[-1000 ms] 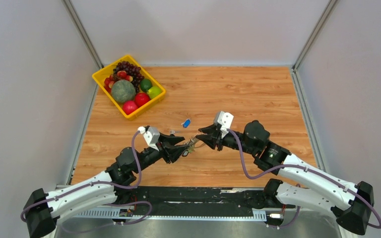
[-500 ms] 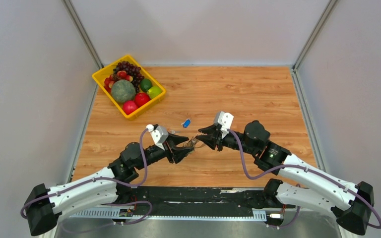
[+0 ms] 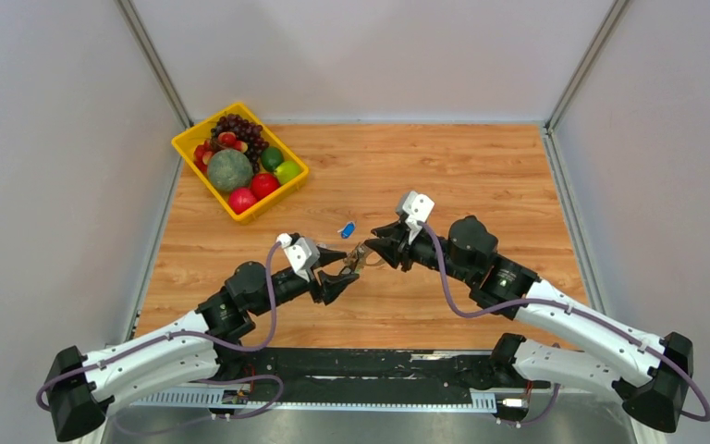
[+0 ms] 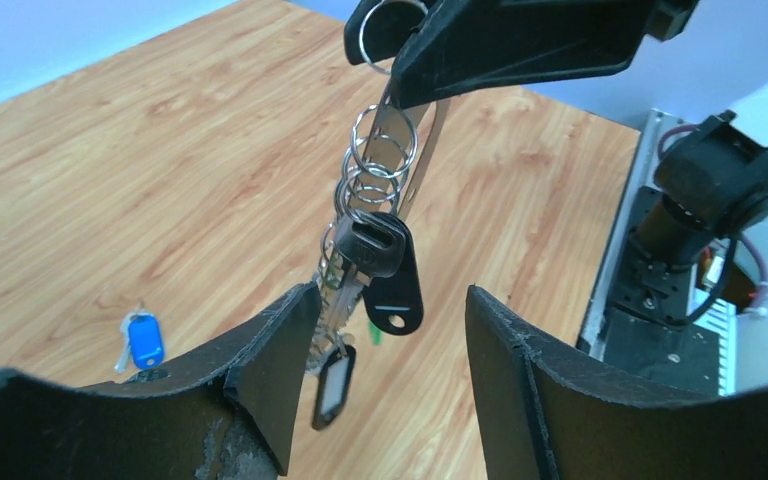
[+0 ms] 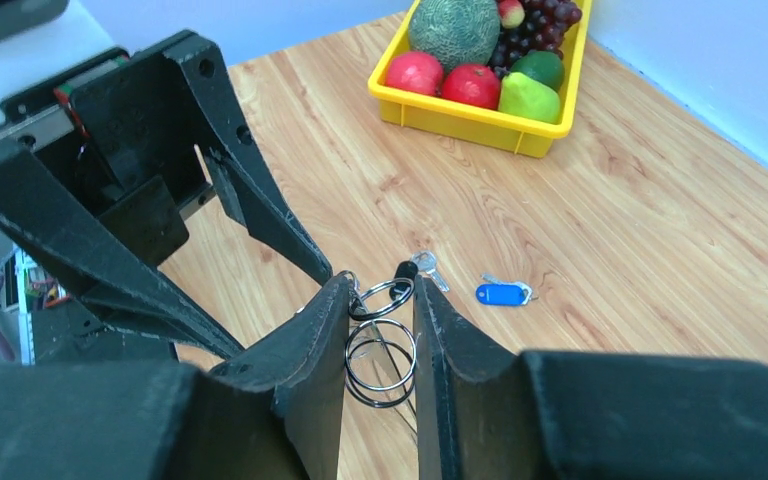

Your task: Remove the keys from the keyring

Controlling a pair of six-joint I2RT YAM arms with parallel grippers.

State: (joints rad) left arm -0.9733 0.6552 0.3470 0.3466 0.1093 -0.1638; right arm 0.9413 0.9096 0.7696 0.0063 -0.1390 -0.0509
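My right gripper [image 3: 374, 252] is shut on the keyring [image 5: 380, 322], a stack of thin metal loops pinched between its fingers, and holds it above the table. The keys [image 4: 372, 246] hang below it in a bunch [image 3: 359, 258], with a black key head, black tags and a bit of green. My left gripper [image 3: 337, 273] is open, and in the left wrist view its jaws stand either side of the hanging bunch [image 4: 390, 292] without touching it. One left finger [image 4: 282, 345] is close beside the silver blades.
A blue-tagged key [image 3: 348, 228] lies loose on the wooden table, also in the right wrist view [image 5: 503, 293]. A black-headed key [image 5: 417, 266] lies next to it. A yellow basket [image 3: 188, 141] of fruit stands at the back left.
My left gripper has turned slightly and now straddles the hanging bunch. My right gripper has shifted slightly toward the back of the table with the keyring.
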